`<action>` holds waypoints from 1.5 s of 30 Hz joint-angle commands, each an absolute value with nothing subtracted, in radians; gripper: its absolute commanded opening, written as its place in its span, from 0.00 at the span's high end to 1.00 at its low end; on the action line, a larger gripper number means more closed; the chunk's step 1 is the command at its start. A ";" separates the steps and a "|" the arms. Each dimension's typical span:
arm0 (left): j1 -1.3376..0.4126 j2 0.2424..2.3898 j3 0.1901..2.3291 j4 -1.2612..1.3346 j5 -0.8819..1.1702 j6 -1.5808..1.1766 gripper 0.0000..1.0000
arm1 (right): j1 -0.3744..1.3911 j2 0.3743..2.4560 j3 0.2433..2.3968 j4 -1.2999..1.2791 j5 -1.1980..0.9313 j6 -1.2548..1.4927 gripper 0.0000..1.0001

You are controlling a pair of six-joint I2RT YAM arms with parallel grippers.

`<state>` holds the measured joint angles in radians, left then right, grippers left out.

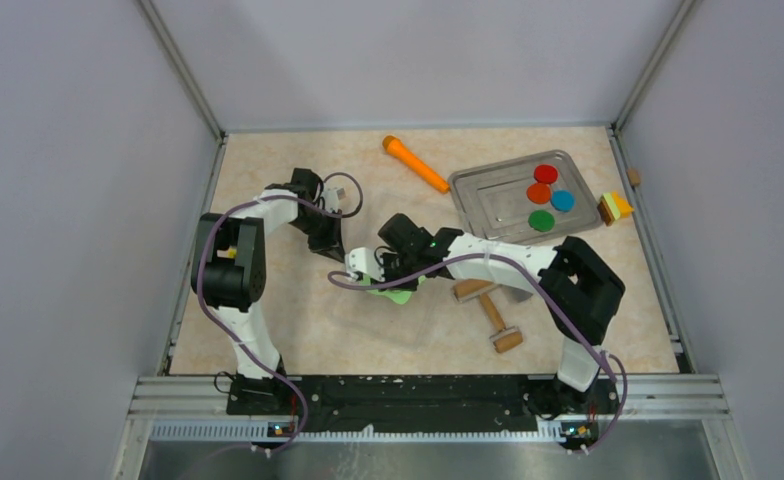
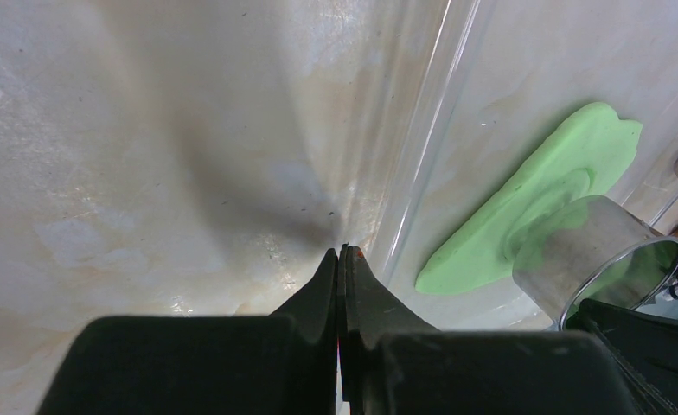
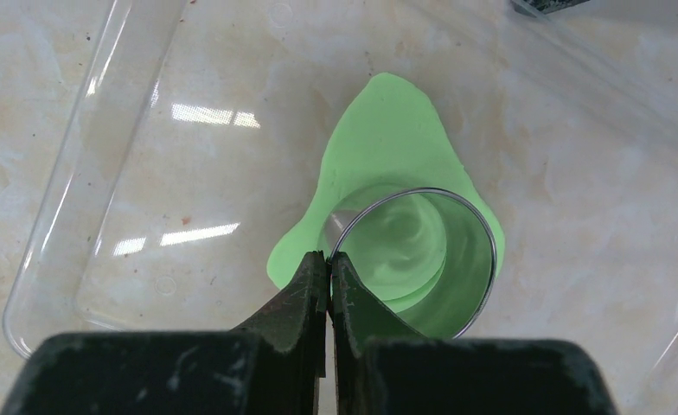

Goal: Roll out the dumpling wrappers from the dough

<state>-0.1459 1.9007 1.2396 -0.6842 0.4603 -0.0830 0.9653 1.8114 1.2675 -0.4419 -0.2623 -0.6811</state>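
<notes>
The dough is a flat light-green sheet lying in a clear plastic tray. A metal ring cutter stands on the sheet's near end, and dough shows inside the ring. My right gripper is shut on the cutter's near rim. In the top view it sits over the dough. My left gripper is shut with nothing between its fingers; its tips are at the tray's edge, left of the dough and cutter. Separate dumpling wrappers are out of view.
A steel tray at the back right holds red, orange, blue and dark green discs. An orange roller lies behind it to the left. A wooden rolling tool lies right of the dough. A small toy block sits by the right wall.
</notes>
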 commanded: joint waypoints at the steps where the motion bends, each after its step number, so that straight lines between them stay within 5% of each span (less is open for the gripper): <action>1: -0.150 1.875 1.243 -0.681 0.483 -0.079 1.00 | 0.959 1.824 1.251 -0.386 -0.270 -0.695 1.00; 34: -0.150 1.871 1.240 -0.688 0.484 -0.076 1.00 | 0.906 1.852 1.202 -0.353 -0.295 -0.598 1.00; 37: -0.150 1.870 1.239 -0.687 0.496 -0.076 1.00 | 0.906 1.820 1.263 -0.408 -0.299 -0.584 0.82; 45: -0.150 1.838 1.239 -0.675 0.532 -0.092 0.99 | 0.865 1.711 1.384 -0.517 -0.375 -0.553 0.59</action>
